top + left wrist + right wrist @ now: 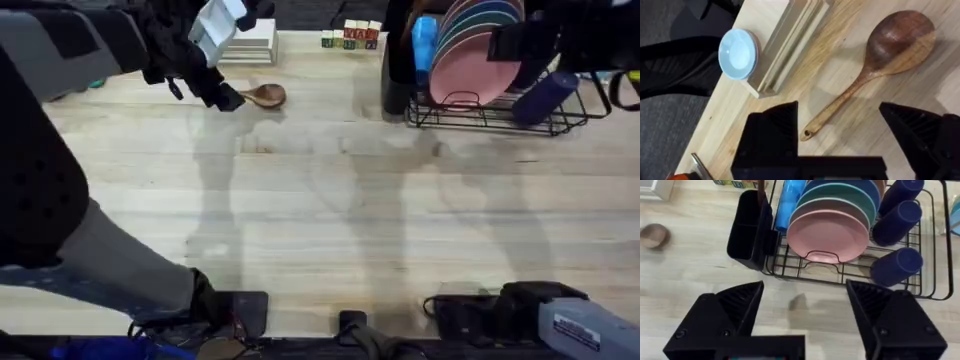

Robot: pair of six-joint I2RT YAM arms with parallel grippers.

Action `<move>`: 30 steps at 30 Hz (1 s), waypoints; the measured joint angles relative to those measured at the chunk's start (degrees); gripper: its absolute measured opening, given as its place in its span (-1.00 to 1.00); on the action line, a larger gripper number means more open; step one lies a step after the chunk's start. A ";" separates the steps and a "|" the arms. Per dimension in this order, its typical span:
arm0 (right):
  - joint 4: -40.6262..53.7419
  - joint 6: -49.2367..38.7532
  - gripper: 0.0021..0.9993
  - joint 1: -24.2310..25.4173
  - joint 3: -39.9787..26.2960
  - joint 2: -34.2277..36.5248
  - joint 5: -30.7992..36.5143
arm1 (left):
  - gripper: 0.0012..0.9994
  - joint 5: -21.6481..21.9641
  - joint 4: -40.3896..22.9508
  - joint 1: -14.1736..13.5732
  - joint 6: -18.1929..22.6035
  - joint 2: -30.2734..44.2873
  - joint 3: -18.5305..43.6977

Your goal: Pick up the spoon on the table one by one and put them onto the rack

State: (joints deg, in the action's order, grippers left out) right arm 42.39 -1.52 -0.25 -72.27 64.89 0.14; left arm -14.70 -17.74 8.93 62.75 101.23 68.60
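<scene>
A brown wooden spoon (890, 45) lies flat on the table (320, 200) at the far left, its bowl (268, 96) toward the rack. My left gripper (840, 135) hovers low over the handle's end, open, with the black fingers (772, 132) on either side of it and not touching. In the overhead view the same gripper (225, 98) sits just left of the spoon's bowl. The black wire rack (490, 118) stands at the far right with its tall black utensil cup (747, 230). My right gripper (805, 310) hangs open and empty above the table in front of the rack.
Pink and teal plates (830, 232) and dark blue cups (897, 265) fill the rack. A white stacked tray (787, 42) and a small pale blue dish (738, 53) sit by the table's far left edge, close to the spoon. Small coloured blocks (350, 38) line the back edge.
</scene>
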 joint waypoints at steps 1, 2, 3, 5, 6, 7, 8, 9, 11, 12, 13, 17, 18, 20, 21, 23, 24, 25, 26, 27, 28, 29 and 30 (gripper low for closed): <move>0.01 0.00 1.00 0.00 0.00 0.44 -0.01 | 0.99 0.03 0.02 0.00 0.34 0.00 0.00; 0.01 0.00 1.00 0.00 0.00 0.86 0.00 | 0.99 0.16 0.02 0.00 0.55 0.00 0.00; 0.00 0.00 1.00 0.00 0.00 1.21 0.00 | 0.99 0.26 0.02 0.00 0.76 0.00 0.00; -0.06 0.00 1.00 0.00 0.00 1.77 -0.01 | 0.99 0.46 0.61 0.00 0.99 0.00 0.00; -0.17 0.00 1.00 0.00 0.00 1.89 -0.02 | 0.99 0.46 1.22 0.00 1.16 0.00 0.00; -0.58 0.00 1.00 0.00 0.00 1.94 -0.02 | 0.99 0.42 2.95 0.00 2.51 0.00 0.00; -0.73 0.00 1.00 0.00 0.00 1.94 0.00 | 0.99 0.35 3.04 0.00 3.41 0.00 0.00; -0.84 0.00 1.00 0.00 0.00 1.94 0.00 | 0.98 0.20 2.99 0.00 4.70 0.00 0.00; -0.90 0.00 1.00 0.00 0.00 1.94 0.00 | 0.98 -0.40 2.99 0.00 6.75 0.00 0.00; -0.92 0.00 1.00 0.00 0.00 1.94 0.00 | 0.98 -0.83 2.99 0.00 7.91 0.00 0.00; -0.93 0.00 1.00 0.00 0.00 1.95 -0.01 | 0.98 -1.25 2.99 0.00 9.01 0.00 0.00; -0.96 0.00 1.00 0.00 0.00 1.94 0.00 | 0.98 -3.26 2.99 0.00 13.55 0.00 0.00; -0.97 0.00 1.00 0.00 0.00 1.94 0.00 | 0.98 -3.61 2.99 0.00 14.65 0.00 0.00; -0.98 0.00 1.00 0.00 0.00 1.94 -0.01 | 0.98 -3.95 2.99 0.03 16.38 0.00 0.00; -0.98 0.00 1.00 0.00 0.00 1.94 -0.02 | 0.98 -4.12 2.99 0.08 16.98 0.04 0.00; -0.98 0.00 1.00 0.00 0.00 1.94 -0.02 | 0.98 -4.79 3.00 1.01 18.47 1.30 0.00; -0.98 0.00 1.00 0.00 0.00 1.94 -0.02 | 0.98 -4.85 2.99 1.29 18.65 1.95 0.00; -0.98 0.00 1.00 0.00 0.00 1.94 0.00 | 0.98 -4.87 2.99 1.49 18.82 2.71 0.00; -0.98 0.00 1.00 0.00 0.00 1.94 0.00 | 0.98 -4.90 3.04 1.69 18.97 3.64 0.00; -0.98 0.00 1.00 0.00 0.00 1.94 -0.02 | 0.98 -5.32 3.26 1.95 19.21 5.91 0.00; -1.01 0.00 1.00 0.00 0.00 1.94 -0.02 | 0.98 -5.55 3.41 1.92 19.25 6.53 0.00; -1.00 0.00 1.00 0.00 0.00 1.94 0.00 | 0.98 -5.94 3.54 1.92 19.36 7.19 0.00; -0.98 0.00 1.00 0.00 0.00 1.96 -0.02 | 0.98 -6.37 3.62 1.92 19.37 7.70 0.00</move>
State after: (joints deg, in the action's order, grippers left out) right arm 41.41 -1.52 -0.25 -72.27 66.85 0.12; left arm -21.07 -14.12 10.85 82.12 108.93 68.60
